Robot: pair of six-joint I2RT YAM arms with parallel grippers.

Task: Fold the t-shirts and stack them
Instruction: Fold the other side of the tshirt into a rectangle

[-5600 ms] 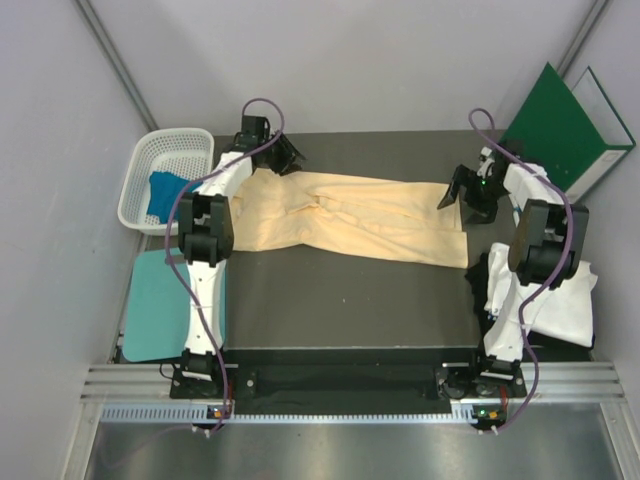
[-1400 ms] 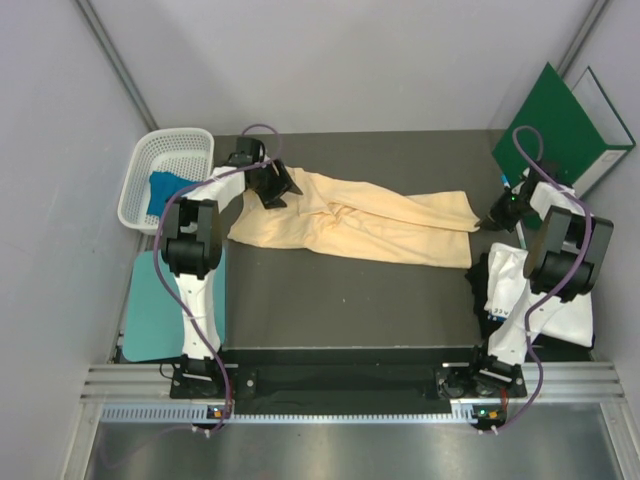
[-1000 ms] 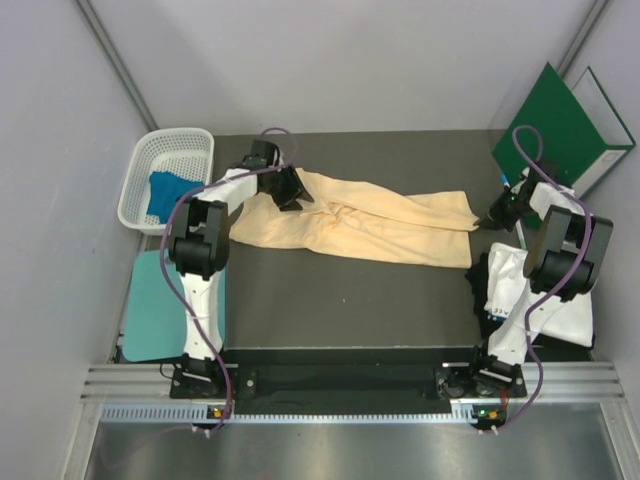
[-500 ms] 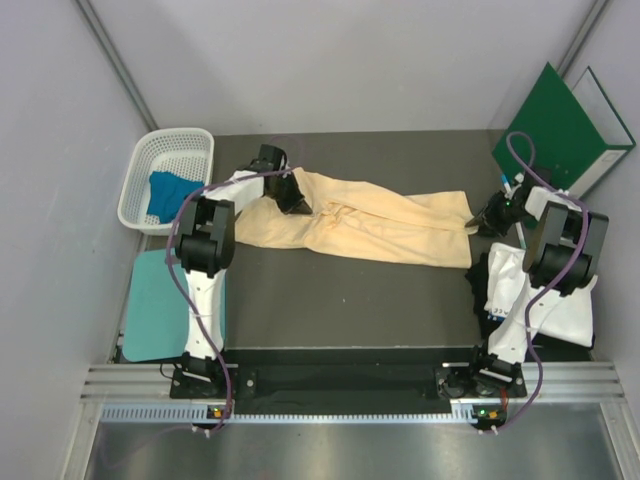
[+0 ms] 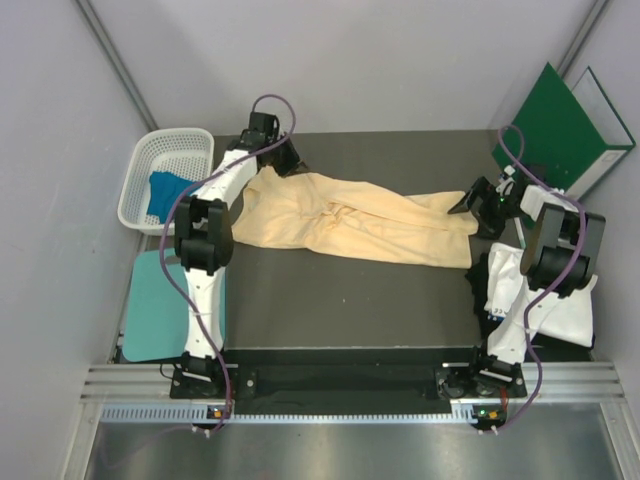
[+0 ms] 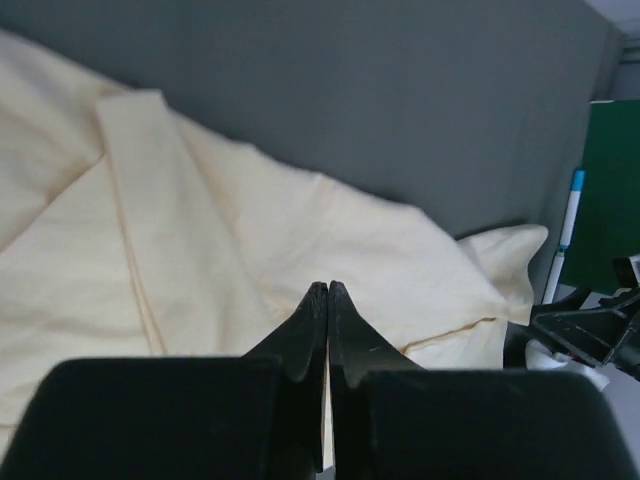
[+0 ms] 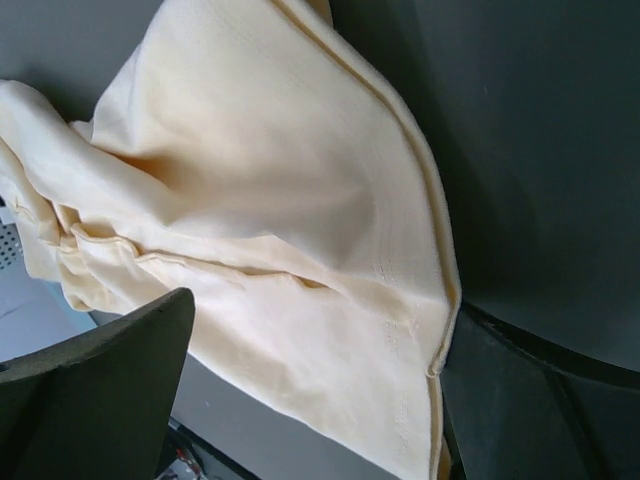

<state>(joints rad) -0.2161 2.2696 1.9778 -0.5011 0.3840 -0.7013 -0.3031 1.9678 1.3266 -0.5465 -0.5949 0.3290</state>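
The large peach-yellow t-shirt [image 5: 350, 220] lies rumpled and stretched across the back half of the table [image 5: 340, 300]. My left gripper [image 5: 280, 165] is shut above the shirt's far-left edge, which lies below it. In the left wrist view its tips [image 6: 328, 287] are pressed together, with pale cloth showing in the slit behind them. My right gripper [image 5: 472, 210] stands open at the shirt's right end. In the right wrist view the hem [image 7: 420, 330] lies loose between the two wide-apart fingers [image 7: 100, 380]. A blue t-shirt [image 5: 163, 192] sits in the basket. A white t-shirt [image 5: 555, 300] lies over a dark one [image 5: 480, 272].
A white basket [image 5: 140, 165] stands at the back left, beside the table. A teal board [image 5: 150, 305] lies off the left edge under the left arm. A green folder [image 5: 560, 120] leans in the back right corner. The white and dark shirts lie off the table's right edge.
The left gripper shut and rose slightly. The right gripper stayed open and shifted slightly.
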